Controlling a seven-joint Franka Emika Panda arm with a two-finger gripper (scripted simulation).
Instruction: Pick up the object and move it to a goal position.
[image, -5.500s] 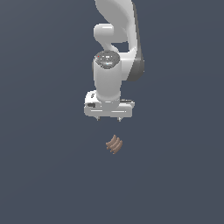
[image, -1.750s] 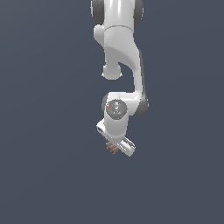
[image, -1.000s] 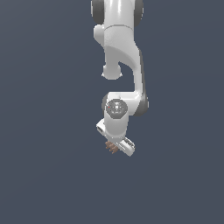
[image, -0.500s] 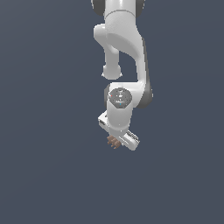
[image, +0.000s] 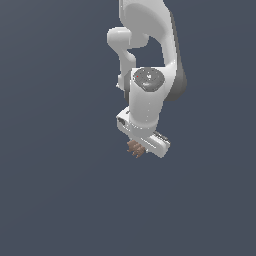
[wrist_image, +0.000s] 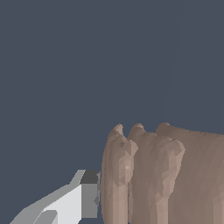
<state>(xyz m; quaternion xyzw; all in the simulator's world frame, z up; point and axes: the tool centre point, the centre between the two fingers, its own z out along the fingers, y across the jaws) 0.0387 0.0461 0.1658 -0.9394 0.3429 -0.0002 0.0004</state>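
The object (image: 134, 147) is a small brown ribbed bunch. It sits under the white hand of my arm, and only part of it shows at the hand's lower edge in the exterior view. My gripper (image: 138, 149) is shut on it and holds it in the air, tilted. In the wrist view the object (wrist_image: 162, 175) fills the near corner, with one grey-tipped finger (wrist_image: 85, 199) pressed against its ribbed side. The other finger is hidden behind the object.
The white arm (image: 150, 45) reaches down from the top of the exterior view. Around it there is only a plain dark grey-blue ground (image: 55, 190), with no other objects or edges in sight.
Earlier the gripper hung open above the object lying below it. It then came down and closed on it. Over the last second the hand has risen with the object and shifted slightly right.
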